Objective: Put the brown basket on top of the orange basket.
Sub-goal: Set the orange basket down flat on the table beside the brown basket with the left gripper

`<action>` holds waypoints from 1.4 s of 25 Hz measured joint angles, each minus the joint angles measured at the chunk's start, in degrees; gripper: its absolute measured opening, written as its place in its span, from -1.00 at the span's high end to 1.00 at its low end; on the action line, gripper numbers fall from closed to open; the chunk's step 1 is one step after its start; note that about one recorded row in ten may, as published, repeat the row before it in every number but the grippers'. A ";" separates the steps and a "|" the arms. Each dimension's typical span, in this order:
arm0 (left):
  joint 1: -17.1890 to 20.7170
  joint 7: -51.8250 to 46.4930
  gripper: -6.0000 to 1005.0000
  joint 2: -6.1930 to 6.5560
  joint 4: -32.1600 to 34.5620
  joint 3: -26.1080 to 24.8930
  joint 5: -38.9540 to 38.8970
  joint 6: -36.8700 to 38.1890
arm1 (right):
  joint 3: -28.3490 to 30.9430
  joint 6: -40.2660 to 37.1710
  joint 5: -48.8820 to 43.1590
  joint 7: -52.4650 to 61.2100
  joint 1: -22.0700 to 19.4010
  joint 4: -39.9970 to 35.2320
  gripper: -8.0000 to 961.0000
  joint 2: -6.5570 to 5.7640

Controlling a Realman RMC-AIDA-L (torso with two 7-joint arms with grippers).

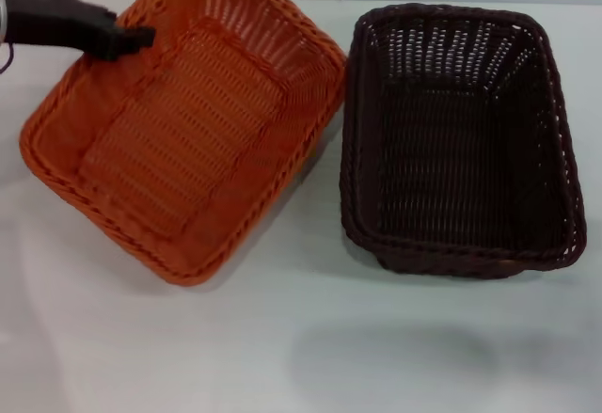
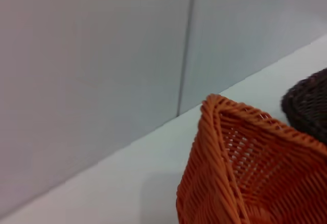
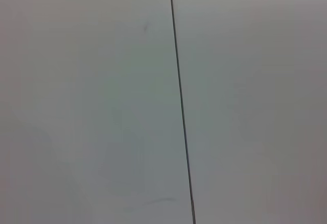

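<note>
The brown basket [image 1: 461, 140] sits at frame right; the left gripper [image 1: 141, 37] reaches level from upper left over the tilted orange basket [image 1: 188, 121]; jaws' state unclear.

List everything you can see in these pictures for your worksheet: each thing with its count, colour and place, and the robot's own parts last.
orange basket: one, bright orange, on the robot's left of the table, turned at an angle, apparently tipped.
brown basket: one, dark brown, on the robot's right, flat on the table, beside the orange one.
table: one, white, under both baskets.
wall: pale grey panels with a dark seam, behind the table.
left gripper: one, black, at the orange basket's far left rim.
right gripper: not in view.
</note>
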 joint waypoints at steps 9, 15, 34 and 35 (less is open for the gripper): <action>-4.31 14.52 0.59 -0.37 -0.64 -1.04 -0.12 -4.99 | -0.71 0.32 -0.28 0.00 0.12 -0.18 -0.68 0.03; -7.57 21.96 0.62 -0.93 -4.39 -1.41 -0.21 -5.62 | -0.81 0.34 -0.28 0.00 0.15 -0.20 -0.68 0.07; -15.40 33.18 0.62 -1.94 -9.95 -0.76 2.99 -3.20 | -0.91 0.14 -0.37 0.00 0.38 0.10 -0.67 0.07; -15.40 33.18 0.61 -1.94 -9.95 -0.76 2.99 -3.20 | -0.91 0.14 -0.37 0.00 0.38 0.10 -0.67 0.07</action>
